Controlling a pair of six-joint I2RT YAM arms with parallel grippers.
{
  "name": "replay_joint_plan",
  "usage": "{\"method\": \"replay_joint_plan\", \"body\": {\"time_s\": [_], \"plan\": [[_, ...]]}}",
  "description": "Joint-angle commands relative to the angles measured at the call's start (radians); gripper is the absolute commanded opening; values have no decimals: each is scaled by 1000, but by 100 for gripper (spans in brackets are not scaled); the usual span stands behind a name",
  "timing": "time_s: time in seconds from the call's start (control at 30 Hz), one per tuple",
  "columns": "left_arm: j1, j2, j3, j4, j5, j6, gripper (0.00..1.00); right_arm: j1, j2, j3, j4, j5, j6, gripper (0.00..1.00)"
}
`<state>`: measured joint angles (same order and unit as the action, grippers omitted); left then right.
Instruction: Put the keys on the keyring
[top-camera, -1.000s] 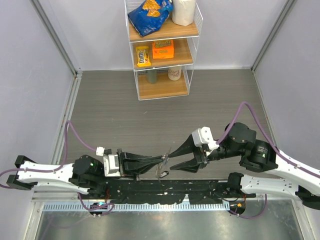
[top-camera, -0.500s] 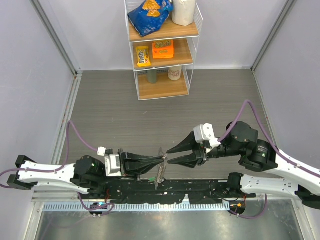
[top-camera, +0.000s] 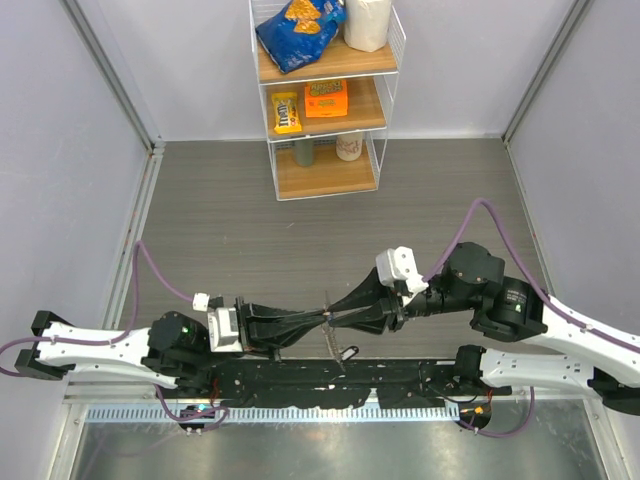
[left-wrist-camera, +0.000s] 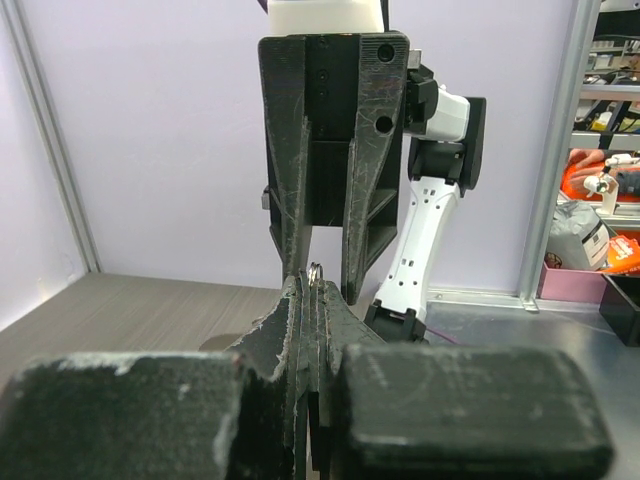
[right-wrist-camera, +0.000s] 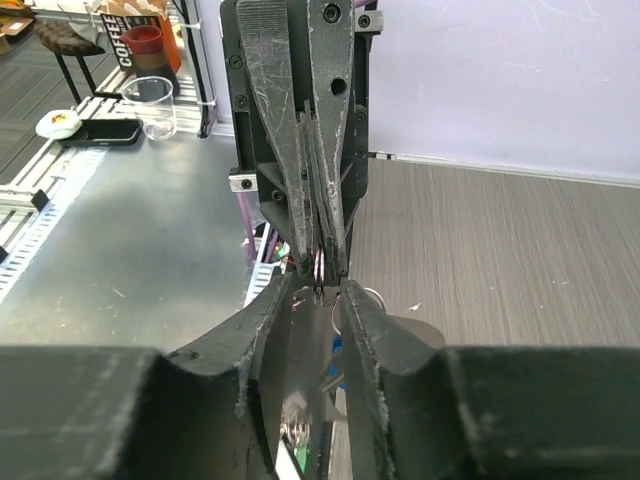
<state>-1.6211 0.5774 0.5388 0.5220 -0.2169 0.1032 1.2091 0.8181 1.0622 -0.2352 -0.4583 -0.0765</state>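
My left gripper (top-camera: 326, 320) is shut on the keyring (right-wrist-camera: 318, 268), whose thin silver edge sticks out past its tips (left-wrist-camera: 316, 268). The chain (top-camera: 338, 348) with the blue tag (right-wrist-camera: 337, 345) and the green tag (right-wrist-camera: 302, 455) hangs below the grip. My right gripper (top-camera: 334, 319) meets the left one tip to tip. Its jaws stand a little apart, one finger (right-wrist-camera: 275, 310) on each side of the ring edge, with a small gap on both sides. In the left wrist view the right fingers (left-wrist-camera: 300, 200) straddle the ring from above. I cannot pick out the keys in any view.
A wire shelf rack (top-camera: 325, 100) with snack bags and boxes stands at the far wall. The black mounting rail (top-camera: 330, 375) and a metal ledge (top-camera: 320, 440) run along the near edge under the grippers. Grey walls close both sides.
My right gripper has moved left onto the left gripper's tips and its jaws have narrowed around the ring. The hanging chain has swung slightly right. The left gripper has stayed shut and still.
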Motion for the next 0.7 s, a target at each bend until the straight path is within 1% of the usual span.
{"method": "replay_joint_plan", "body": {"time_s": [0.0, 0.03, 0.1, 0.13, 0.27, 0.4, 0.47, 0.5, 0.53, 0.63, 0.67], "plan": [[1, -13, 4, 102, -6, -19, 0, 10, 7, 50, 39, 3, 4, 24], [1, -13, 4, 101, -6, -17, 0, 12, 9, 50, 37, 1, 6, 21], [1, -16, 4, 105, -7, -19, 0, 13, 13, 56, 31, 1, 3, 9], [1, -19, 0, 108, -9, -17, 0, 15, 13, 59, 27, 1, 0, 5], [1, -33, -5, 113, 1, -25, 0, 21, 19, 81, -4, -19, -9, 5], [1, -66, 9, 26, 34, -56, 0, 21, 52, 154, -117, -43, -37, 5], [1, -83, 38, -51, 45, -85, 8, 23, 78, 194, -212, -65, -46, 5], [1, -91, 53, -97, 47, -98, 15, 21, 85, 223, -231, -75, -55, 5], [1, -97, 78, -155, 45, -144, 20, 23, 98, 232, -271, -94, -58, 5], [1, -105, 160, -368, 39, -215, 27, 26, 115, 283, -335, -127, -74, 6], [1, -108, 174, -391, 48, -224, 29, 27, 119, 304, -363, -135, -81, 6]]}}
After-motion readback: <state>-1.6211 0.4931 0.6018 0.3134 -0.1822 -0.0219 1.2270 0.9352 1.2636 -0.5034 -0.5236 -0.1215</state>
